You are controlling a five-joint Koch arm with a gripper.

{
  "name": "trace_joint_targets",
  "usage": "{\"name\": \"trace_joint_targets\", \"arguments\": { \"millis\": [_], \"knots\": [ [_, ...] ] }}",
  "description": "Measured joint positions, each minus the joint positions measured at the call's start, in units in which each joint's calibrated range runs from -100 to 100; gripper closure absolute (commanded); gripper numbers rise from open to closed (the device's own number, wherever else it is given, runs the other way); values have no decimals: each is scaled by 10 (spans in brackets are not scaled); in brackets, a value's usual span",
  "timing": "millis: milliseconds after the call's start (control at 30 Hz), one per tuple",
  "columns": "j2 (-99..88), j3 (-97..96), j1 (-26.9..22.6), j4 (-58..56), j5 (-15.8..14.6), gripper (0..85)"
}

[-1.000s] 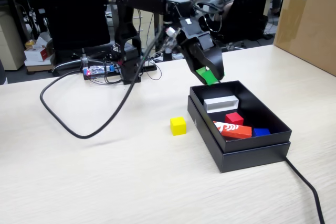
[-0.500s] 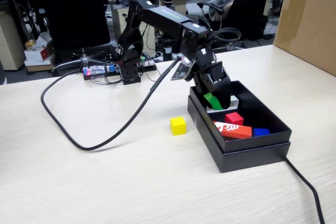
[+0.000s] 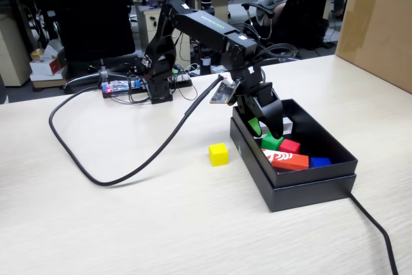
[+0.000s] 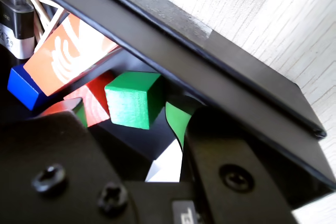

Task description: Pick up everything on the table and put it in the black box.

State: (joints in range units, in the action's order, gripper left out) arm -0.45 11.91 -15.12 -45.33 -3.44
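The black box (image 3: 309, 181) sits on the table (image 3: 129, 223) at the right of the fixed view. In it lie the green cube (image 3: 271, 141) and the red cube (image 3: 289, 146), side by side. The yellow cube (image 3: 218, 154) stands on the table just left of the box. My gripper (image 3: 262, 128) hangs over the box's far-left part, open and empty, with the green cube just below its tips. In the wrist view the green cube (image 4: 132, 99) and red cube (image 4: 94, 103) lie beyond the gripper (image 4: 128, 124), inside the box wall (image 4: 210, 66).
The box also holds an orange-red block with white marks (image 3: 285, 159), a blue block (image 3: 320, 161) and a white block (image 3: 287, 125). A thick black cable (image 3: 116, 172) loops across the table on the left. A brown carton (image 3: 380, 24) stands at the back right.
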Motion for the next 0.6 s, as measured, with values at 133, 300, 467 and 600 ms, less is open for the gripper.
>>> {"name": "trace_joint_targets", "arguments": {
  "millis": [133,300,467,600],
  "knots": [
    [-25,-1,2,-12,0,493],
    [-167,0,17,-15,0,493],
    [-267,0,32,-45,0,491],
    [-276,-41,48,-50,0,434]
  ]
}}
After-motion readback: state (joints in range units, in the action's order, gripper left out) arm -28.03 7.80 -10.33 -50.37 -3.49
